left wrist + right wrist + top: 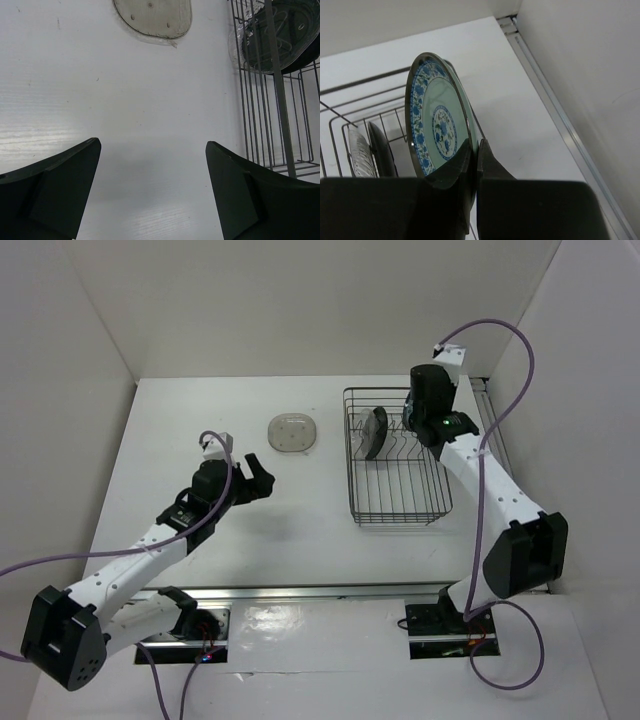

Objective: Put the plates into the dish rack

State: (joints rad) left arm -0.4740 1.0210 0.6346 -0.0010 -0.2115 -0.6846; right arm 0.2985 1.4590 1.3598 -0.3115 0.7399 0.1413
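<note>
The dark wire dish rack (400,521) sits at the right of the table. A glossy black plate (375,432) stands on edge in its far end, with a clear glass plate (359,152) beside it. My right gripper (475,150) is above the rack, shut on the rim of the blue-and-white plate (437,120), which it holds upright. The beige speckled plate (292,432) lies flat on the table left of the rack. My left gripper (262,483) hovers near and left of it, open, with nothing between its fingers (75,170).
White walls close in the table on the left, back and right. A metal rail (555,110) runs along the right wall beside the rack. In the left wrist view the rack's wires (280,100) stand just right of the open fingers.
</note>
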